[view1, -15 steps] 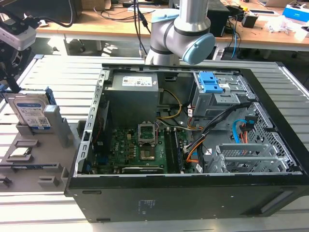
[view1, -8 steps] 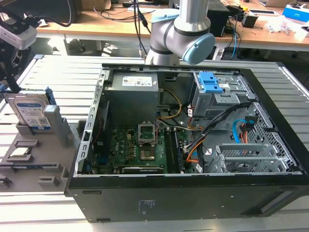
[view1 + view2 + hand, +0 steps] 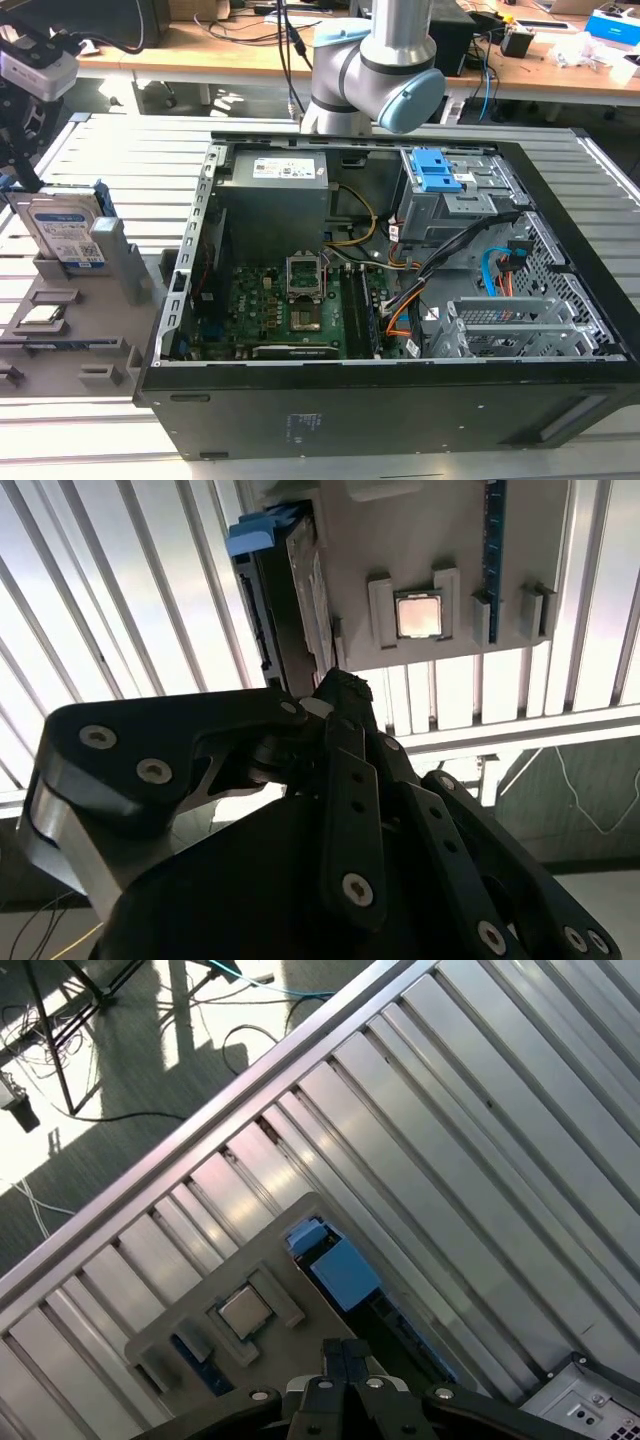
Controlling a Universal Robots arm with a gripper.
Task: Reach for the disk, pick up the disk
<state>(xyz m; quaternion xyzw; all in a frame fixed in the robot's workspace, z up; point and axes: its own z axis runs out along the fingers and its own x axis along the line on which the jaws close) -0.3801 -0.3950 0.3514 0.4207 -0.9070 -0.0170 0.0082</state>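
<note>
The disk stands on edge in a grey holder at the exterior view's left, its white-and-blue label facing the camera and blue rails on its sides. My gripper hangs just above it toward the exterior view's left, apart from it. In the second wrist view the disk appears edge-on just past my shut gripper, which has nothing between its fingers. The first wrist view has the gripper close over the disk's blue rail.
A small square silver chip lies in the same holder. An open black computer case takes up the exterior view's middle and right, with a blue-latched drive cage. Everything rests on a slatted metal table.
</note>
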